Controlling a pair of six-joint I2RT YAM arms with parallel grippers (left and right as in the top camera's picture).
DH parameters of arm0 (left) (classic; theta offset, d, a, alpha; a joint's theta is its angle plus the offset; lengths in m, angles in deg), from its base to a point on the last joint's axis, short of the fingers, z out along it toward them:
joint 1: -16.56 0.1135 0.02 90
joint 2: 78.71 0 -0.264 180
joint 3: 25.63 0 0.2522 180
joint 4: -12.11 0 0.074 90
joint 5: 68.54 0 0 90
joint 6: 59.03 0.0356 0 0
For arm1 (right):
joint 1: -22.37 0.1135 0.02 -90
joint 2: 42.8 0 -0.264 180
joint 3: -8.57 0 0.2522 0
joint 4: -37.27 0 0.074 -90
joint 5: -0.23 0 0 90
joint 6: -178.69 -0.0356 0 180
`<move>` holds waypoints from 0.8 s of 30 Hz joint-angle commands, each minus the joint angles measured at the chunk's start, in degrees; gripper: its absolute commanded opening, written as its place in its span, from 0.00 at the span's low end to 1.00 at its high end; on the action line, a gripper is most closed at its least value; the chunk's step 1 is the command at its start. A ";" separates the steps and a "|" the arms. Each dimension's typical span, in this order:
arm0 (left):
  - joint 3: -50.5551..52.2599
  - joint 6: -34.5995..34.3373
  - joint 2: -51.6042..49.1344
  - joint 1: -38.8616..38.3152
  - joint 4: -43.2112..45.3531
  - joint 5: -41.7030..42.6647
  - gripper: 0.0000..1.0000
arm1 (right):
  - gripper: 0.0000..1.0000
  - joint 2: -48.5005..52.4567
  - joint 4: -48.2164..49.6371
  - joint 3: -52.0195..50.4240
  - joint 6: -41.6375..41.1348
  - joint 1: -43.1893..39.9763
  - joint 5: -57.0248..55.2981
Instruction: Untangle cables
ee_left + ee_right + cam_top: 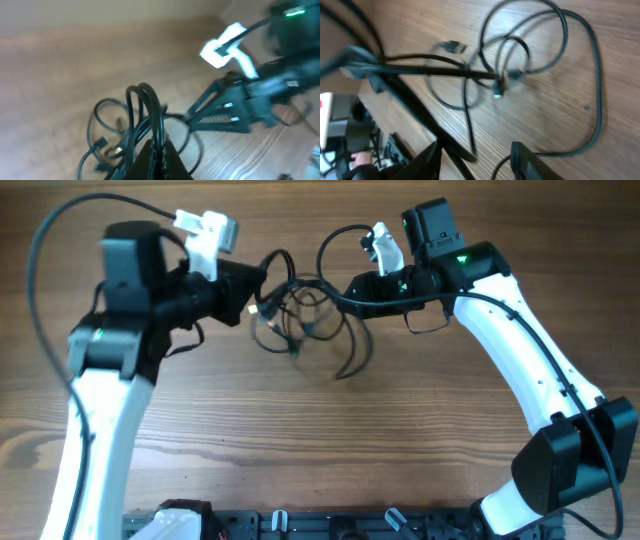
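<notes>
Looping cables amid open wooden table

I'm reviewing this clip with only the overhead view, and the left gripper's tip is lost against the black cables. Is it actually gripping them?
Observer: Yes. The left wrist view shows the left gripper shut on the cables, with a doubled loop rising from its tip.
Operator: And the right gripper? From above I can't tell its state.
Observer: In the right wrist view the right gripper has its fingers apart, with a strand running down between them, so it looks open rather than clamped.
</notes>
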 commanded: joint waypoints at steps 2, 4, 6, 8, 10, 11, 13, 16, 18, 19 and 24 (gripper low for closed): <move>-0.94 0.63 1.77 -1.90 -3.19 -2.89 0.04 | 0.59 -0.85 5.55 0.17 5.77 -0.07 10.21; -0.94 -6.03 1.75 -2.95 -3.32 -2.89 0.04 | 0.61 -0.85 8.09 0.17 7.41 -0.07 9.79; -0.94 -14.62 1.75 -3.34 -3.91 -2.84 0.04 | 0.64 -0.85 9.35 0.17 9.07 -0.07 9.84; -0.94 -18.27 1.75 -3.34 -5.29 -1.77 0.04 | 0.66 -0.85 9.62 0.17 14.16 0.24 9.86; -0.94 -18.67 1.75 -3.34 -6.40 1.86 0.04 | 0.66 -0.85 9.03 0.17 20.31 1.11 9.86; -0.94 -18.64 1.75 -3.34 -7.15 4.50 0.04 | 0.68 -0.85 8.07 0.17 25.75 2.03 9.86; -0.94 -18.64 1.75 -3.34 -8.24 6.64 0.04 | 0.68 -0.83 5.57 0.17 34.77 3.41 9.86; -0.94 -18.62 1.75 -3.34 -9.66 8.20 0.04 | 0.66 -0.48 3.30 0.17 42.91 5.16 9.84; -0.94 -18.62 1.75 -3.34 -9.94 11.43 0.04 | 0.63 0.07 3.13 0.15 44.89 5.55 10.12; -0.94 -18.60 1.75 -3.34 -9.92 12.24 0.04 | 0.62 0.37 3.10 0.15 45.66 5.62 10.75; -0.94 -18.64 1.77 -3.26 -9.49 12.85 0.04 | 0.50 1.88 -1.49 0.15 48.87 5.62 14.34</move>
